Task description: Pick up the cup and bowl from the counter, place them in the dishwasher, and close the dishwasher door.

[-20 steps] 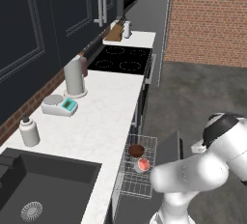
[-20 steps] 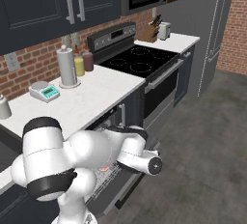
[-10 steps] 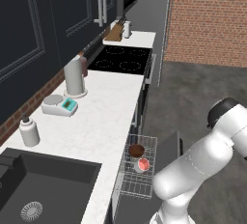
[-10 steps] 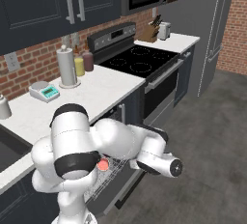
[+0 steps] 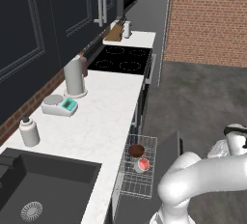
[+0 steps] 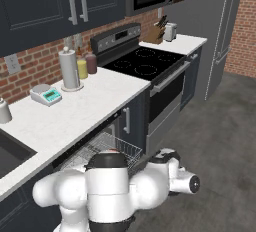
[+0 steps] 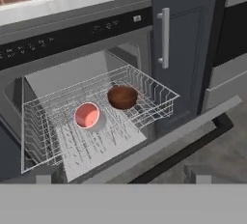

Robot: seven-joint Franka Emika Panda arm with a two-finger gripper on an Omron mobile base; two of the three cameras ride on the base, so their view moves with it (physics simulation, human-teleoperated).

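In the hand view the dishwasher [image 7: 72, 49] stands open with its wire rack [image 7: 159, 92] pulled out. The salmon-red cup [image 7: 87, 115] lies tipped in the rack. The dark reddish-brown bowl [image 7: 122, 96] rests just right of it, apart from it. The dishwasher door [image 7: 185, 133] lies folded down below the rack. My gripper [image 7: 123, 177] is open and holds nothing, out in front of the door's outer edge, looking back at the rack. From the left base view the bowl [image 5: 137, 149] and cup [image 5: 143, 165] lie in the rack beside the white counter [image 5: 106, 107].
On the counter stand a grey canister [image 5: 74, 77], a scale [image 5: 59, 105] and a soap bottle [image 5: 29, 132], with the black sink [image 5: 43, 184] nearby. A handled cabinet door [image 7: 181, 49] and the oven [image 6: 167, 88] lie right of the dishwasher. Open floor [image 5: 202, 97] stretches beyond.
My arm has swung outward and lower, taking the hand away from the rack toward the floor side. Cup and bowl stay where they were in the rack.
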